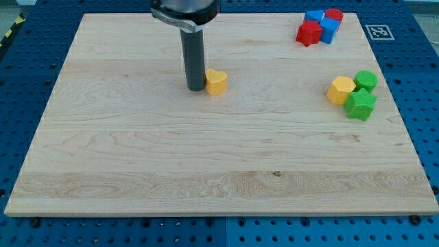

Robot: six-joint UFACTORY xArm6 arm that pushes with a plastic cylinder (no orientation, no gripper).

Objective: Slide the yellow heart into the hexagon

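The yellow heart (217, 81) lies on the wooden board (137, 158), left of the middle near the view's top. My tip (195, 88) stands right against the heart's left side. The yellow hexagon (340, 90) sits far to the view's right, about level with the heart. It touches a green round block (366, 79) above right and a green star-shaped block (361, 105) below right.
A cluster at the view's top right holds a red star-like block (309, 33), a blue cube (314, 16), a red round block (334, 14) and a blue block (330, 29). A marker tag (376, 31) lies off the board's top right corner.
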